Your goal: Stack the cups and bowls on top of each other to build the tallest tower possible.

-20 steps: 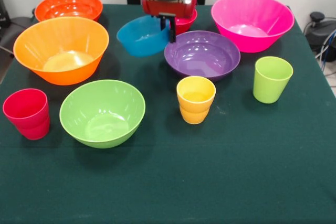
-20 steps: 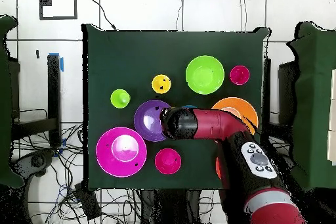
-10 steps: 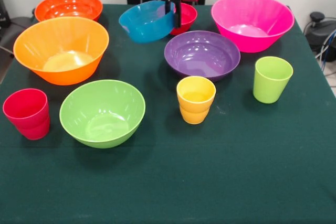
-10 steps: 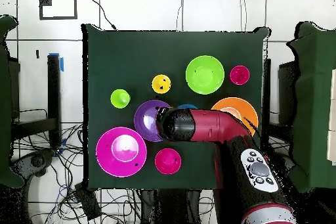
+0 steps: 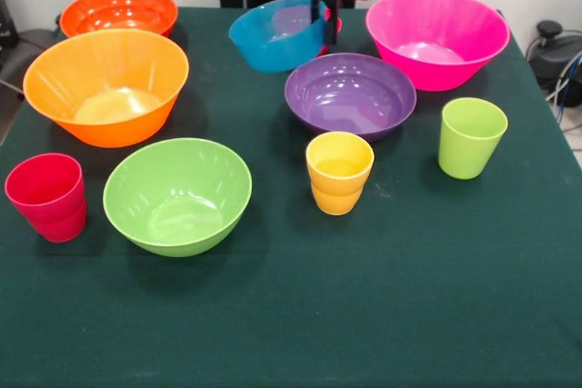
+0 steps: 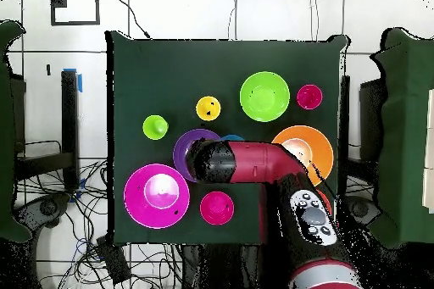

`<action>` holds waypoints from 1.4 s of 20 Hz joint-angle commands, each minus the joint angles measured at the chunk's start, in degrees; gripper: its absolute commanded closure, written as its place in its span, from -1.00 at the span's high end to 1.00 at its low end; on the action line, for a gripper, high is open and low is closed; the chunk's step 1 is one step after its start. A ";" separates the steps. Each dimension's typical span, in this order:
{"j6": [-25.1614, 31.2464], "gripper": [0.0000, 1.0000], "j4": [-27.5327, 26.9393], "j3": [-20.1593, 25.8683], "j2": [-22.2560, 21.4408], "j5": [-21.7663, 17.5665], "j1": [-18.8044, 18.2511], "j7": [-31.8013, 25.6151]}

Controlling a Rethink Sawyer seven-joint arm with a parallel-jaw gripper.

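Note:
My gripper [image 5: 324,32] is shut on the rim of the small blue bowl [image 5: 277,35], holding it tilted in the air just behind the purple bowl [image 5: 350,95]. The small red bowl [image 6: 217,208] is almost hidden behind them in the front view. The pink bowl [image 5: 436,35] sits at the right. At the left are the light orange bowl [image 5: 106,84] and, behind it, the red-orange bowl [image 5: 118,9]. The lime green bowl [image 5: 177,194] is nearer the front. Standing apart are the red cup [image 5: 46,196], yellow cup [image 5: 339,173] and green cup [image 5: 471,137].
In the overhead view the red arm [image 6: 263,163] covers the red-orange bowl and most of the blue bowl [image 6: 233,138]. The dark green table [image 5: 364,315] has bare cloth along its front. Cables lie beyond the table's right edge.
The gripper has lifted the blue bowl and carried it to the right in the front view, from beside the purple bowl's left rim to behind it.

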 commanded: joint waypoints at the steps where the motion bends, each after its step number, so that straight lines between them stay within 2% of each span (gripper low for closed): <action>1: -1.84 -1.00 2.33 -1.65 2.51 3.23 6.28 12.41; 11: -6.19 -1.00 1.80 -4.75 5.16 5.63 11.37 15.70; 28: -14.19 -1.00 1.61 -8.74 10.71 6.31 15.23 17.61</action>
